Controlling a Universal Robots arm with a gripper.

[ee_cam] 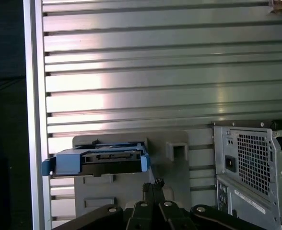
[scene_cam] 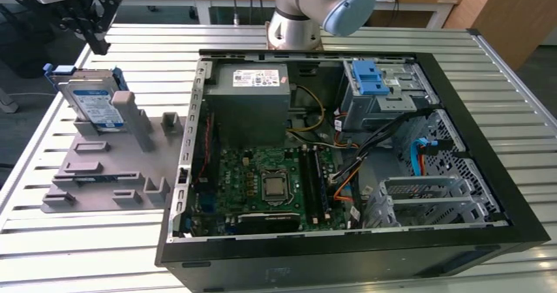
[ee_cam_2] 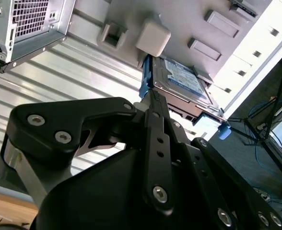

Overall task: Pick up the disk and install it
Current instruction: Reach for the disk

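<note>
The disk (scene_cam: 92, 102), silver with a white-and-blue label and blue bracket, stands tilted on a grey fixture (scene_cam: 104, 159) (beside the open computer case (scene_cam: 484, 131)). The gripper (scene_cam: 99, 44) hangs above it, pinched together and empty.

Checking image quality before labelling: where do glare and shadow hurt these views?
Exterior view: even light on the disk, though the computer case interior is dim. First wrist view: bright glare bands on the slatted table, the disk's facing end shaded. Second wrist view: the gripper looms dark in front, and the table beyond the disk is blown out white.
</note>
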